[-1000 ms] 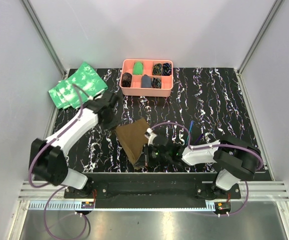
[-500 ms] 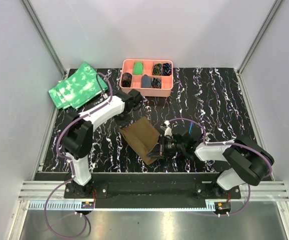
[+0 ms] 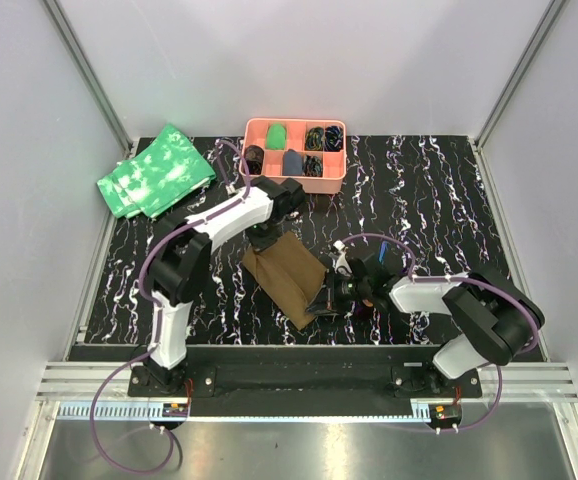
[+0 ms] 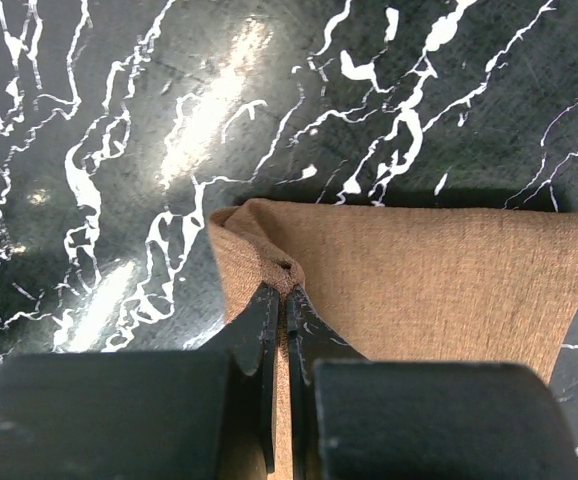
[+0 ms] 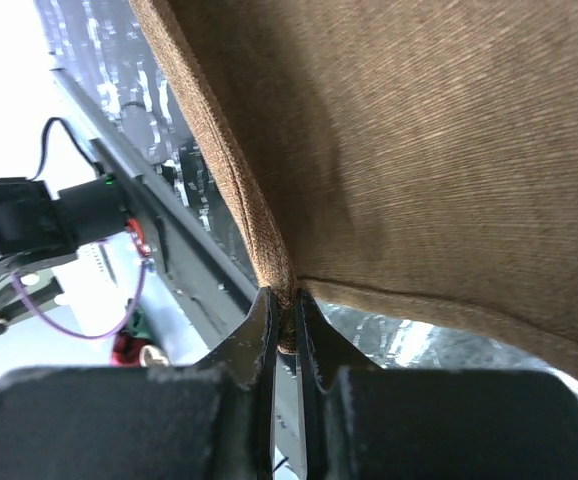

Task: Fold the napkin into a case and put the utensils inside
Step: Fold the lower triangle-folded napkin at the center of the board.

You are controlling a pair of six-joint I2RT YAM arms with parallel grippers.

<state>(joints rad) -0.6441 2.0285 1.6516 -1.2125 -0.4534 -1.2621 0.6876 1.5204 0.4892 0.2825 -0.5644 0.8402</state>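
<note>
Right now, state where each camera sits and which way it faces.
Top external: above and behind the robot, looking down on the table and napkin; left arm and right arm show.
Left wrist: on the left arm, looking down at the napkin's corner; left fingers pinch it.
Right wrist: on the right arm, low, close against the napkin's edge; right fingers pinch it.
Shared: all three show the napkin.

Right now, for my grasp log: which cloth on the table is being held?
The plain brown napkin, pinched by the left end effector and the right end effector; the green mottled cloths lie untouched at the far left.
</note>
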